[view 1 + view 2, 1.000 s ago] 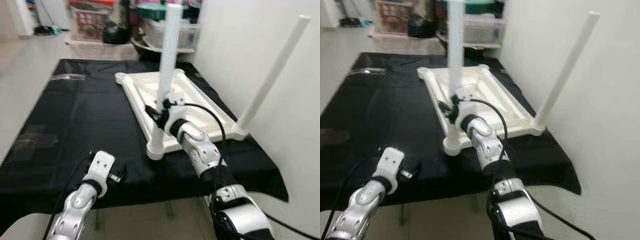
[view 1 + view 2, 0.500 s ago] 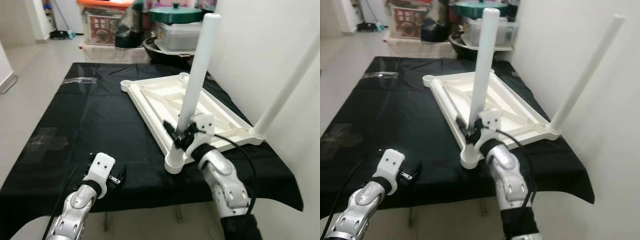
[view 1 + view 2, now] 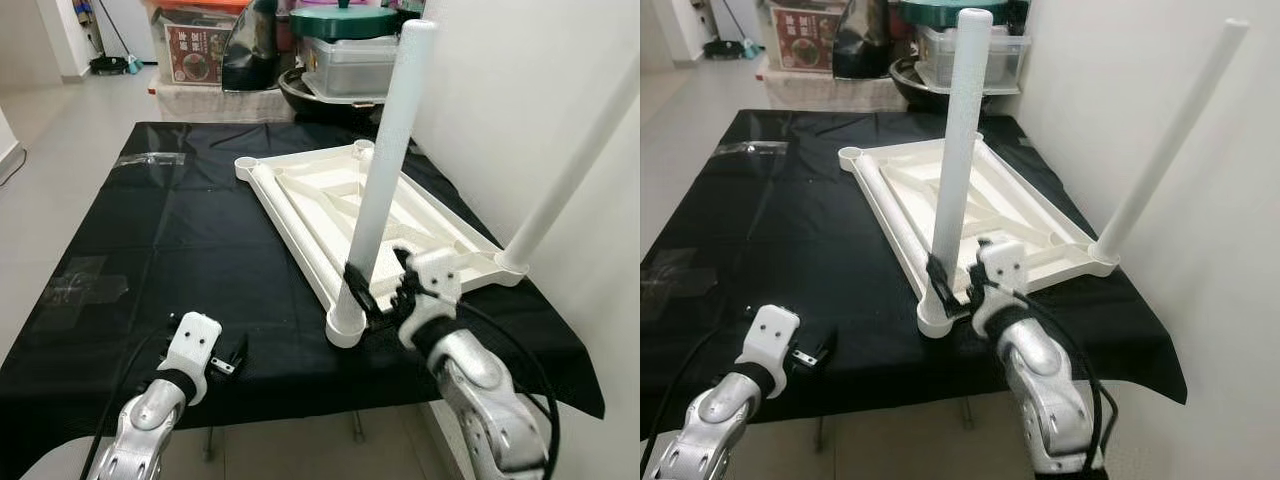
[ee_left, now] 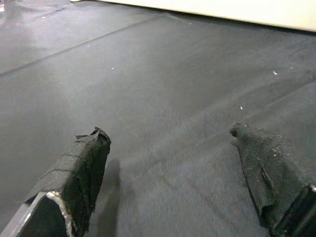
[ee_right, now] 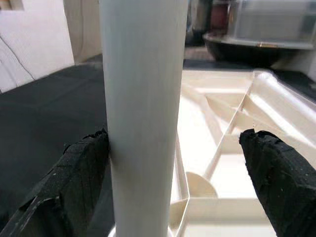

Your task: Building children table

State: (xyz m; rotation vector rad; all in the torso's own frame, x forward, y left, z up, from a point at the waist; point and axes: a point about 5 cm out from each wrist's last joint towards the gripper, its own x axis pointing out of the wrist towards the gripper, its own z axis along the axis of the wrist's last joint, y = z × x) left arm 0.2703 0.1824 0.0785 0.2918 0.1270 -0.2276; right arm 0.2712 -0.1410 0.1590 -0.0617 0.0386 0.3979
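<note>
A white tabletop (image 3: 330,195) lies upside down on the black cloth (image 3: 170,240). One white leg (image 3: 388,150) stands in its near corner socket (image 3: 345,325). A second leg (image 3: 575,160) stands in the right corner, against the wall. My right gripper (image 3: 380,290) is open around the base of the near leg (image 5: 143,98). One finger (image 5: 74,187) touches the leg and the other finger (image 5: 281,182) stands well off it. My left gripper (image 3: 232,357) rests open on the cloth near the front edge, with bare cloth between its fingertips (image 4: 84,168).
A white wall (image 3: 520,70) runs close along the right side of the table. Storage boxes (image 3: 195,45), a dark bag and a lidded pot (image 3: 345,25) crowd the far end. The cloth's front edge (image 3: 300,400) is just before me. Open floor (image 3: 60,120) lies to the left.
The view has shifted. My right arm has drawn back toward me and its gripper is still low on the near leg, by the socket. The left gripper stays on the cloth.
</note>
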